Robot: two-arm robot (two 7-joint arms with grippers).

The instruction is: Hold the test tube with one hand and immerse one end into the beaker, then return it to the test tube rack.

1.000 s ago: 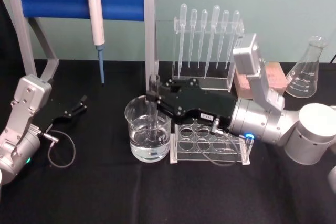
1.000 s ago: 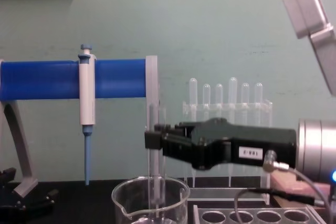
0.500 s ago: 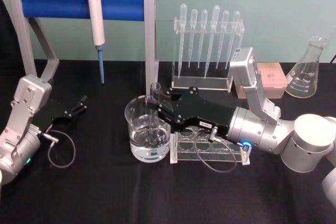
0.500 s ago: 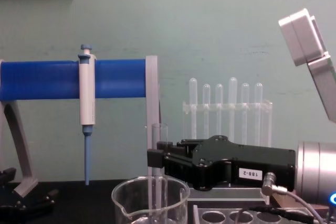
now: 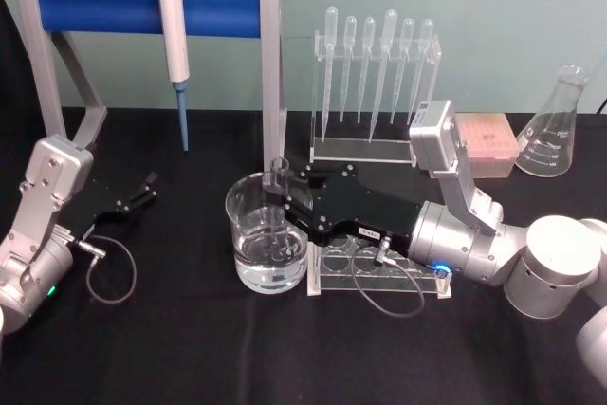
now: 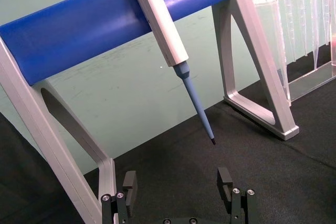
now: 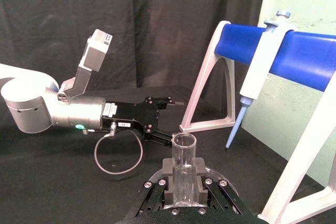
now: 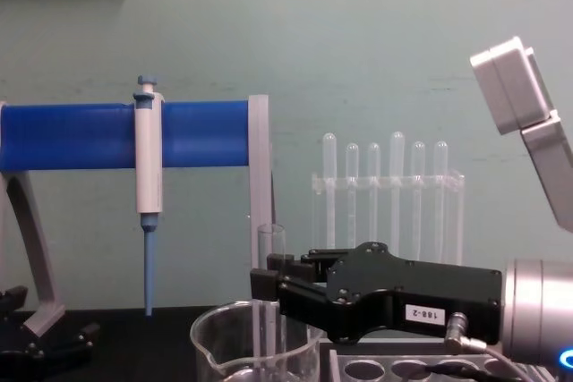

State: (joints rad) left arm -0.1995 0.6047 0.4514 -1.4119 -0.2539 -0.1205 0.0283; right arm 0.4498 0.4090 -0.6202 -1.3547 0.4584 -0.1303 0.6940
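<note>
Over beaker (image 5: 245,225), right gripper (image 5: 277,199) clamped on upright test tube (image 5: 278,174), lower end in liquid; left gripper (image 5: 140,193) parked, spread.

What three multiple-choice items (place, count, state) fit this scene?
1. The right gripper holds the test tube's lower end: A in the beaker B in the rack C on the table
2. Count of pipettes in the clear stand: A four B six C eight
3. The left gripper, parked at left: A shut on the pipettor B open, empty C shut on a flask
Answers: A, the tube dips into the beaker; B, six stand side by side; B, its fingers stand apart.
</note>
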